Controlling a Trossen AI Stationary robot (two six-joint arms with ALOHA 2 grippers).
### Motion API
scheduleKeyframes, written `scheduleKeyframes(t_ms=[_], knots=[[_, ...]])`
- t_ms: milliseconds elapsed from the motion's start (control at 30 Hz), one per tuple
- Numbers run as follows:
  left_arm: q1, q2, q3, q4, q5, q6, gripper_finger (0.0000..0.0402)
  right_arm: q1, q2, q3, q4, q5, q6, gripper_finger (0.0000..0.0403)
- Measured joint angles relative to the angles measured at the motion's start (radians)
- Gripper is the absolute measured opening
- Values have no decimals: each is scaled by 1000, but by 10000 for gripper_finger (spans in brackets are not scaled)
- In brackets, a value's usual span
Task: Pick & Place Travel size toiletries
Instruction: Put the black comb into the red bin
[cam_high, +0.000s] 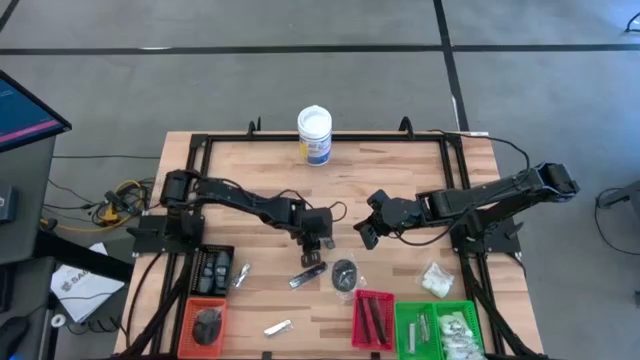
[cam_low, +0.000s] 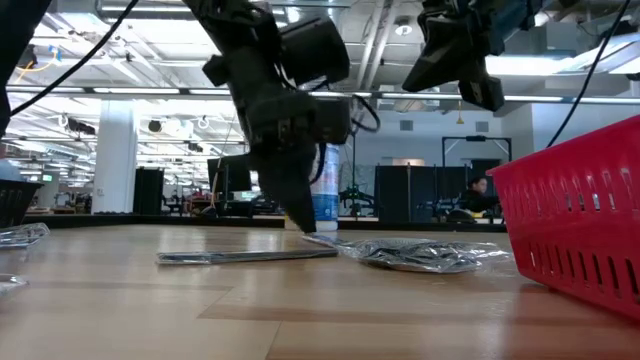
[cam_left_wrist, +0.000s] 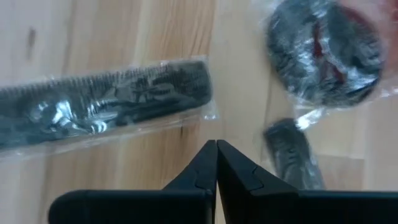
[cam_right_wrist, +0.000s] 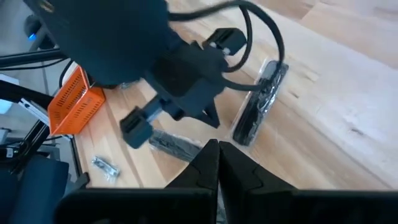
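Note:
My left gripper (cam_high: 316, 243) points down, shut, with its tips (cam_left_wrist: 216, 147) low over bare wood between a black comb in a clear packet (cam_left_wrist: 106, 102) and a short dark stick (cam_left_wrist: 292, 152). A dark round disc in crinkled plastic (cam_left_wrist: 323, 50) lies just beyond them. In the low view the comb packet (cam_low: 245, 256) and the disc packet (cam_low: 420, 255) lie flat on the table beside the left gripper (cam_low: 303, 222). My right gripper (cam_high: 366, 234) hangs shut in the air to the right, above table height (cam_low: 480, 92); its tips (cam_right_wrist: 217, 146) face the left arm.
A white tub with a blue label (cam_high: 314, 135) stands at the far edge. Along the near edge sit an orange tray (cam_high: 205, 322), a red tray (cam_high: 372, 320) and a green tray (cam_high: 440, 328). A clear packet with white contents (cam_high: 436, 280) and a silvery sachet (cam_high: 277, 326) lie loose.

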Motion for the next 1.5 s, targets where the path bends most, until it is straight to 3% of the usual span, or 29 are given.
scheduleKeyframes(t_ms=[333,533,733,1033,1267,1500], knots=[[21,101,29,107,71,-74,0,50,0,0,-3,-27,0,0],[61,173,139,146,73,-90,0,66,0,0,-3,-26,0,0],[137,220,243,217,51,-202,0,65,0,0,-3,-25,-1,0],[115,114,245,196,86,-160,0,66,-1,1,3,-29,-53,0],[77,19,246,183,-23,-160,0,52,0,0,3,-51,-152,0],[66,8,234,164,-38,-164,0,27,0,0,7,-65,-319,0]])
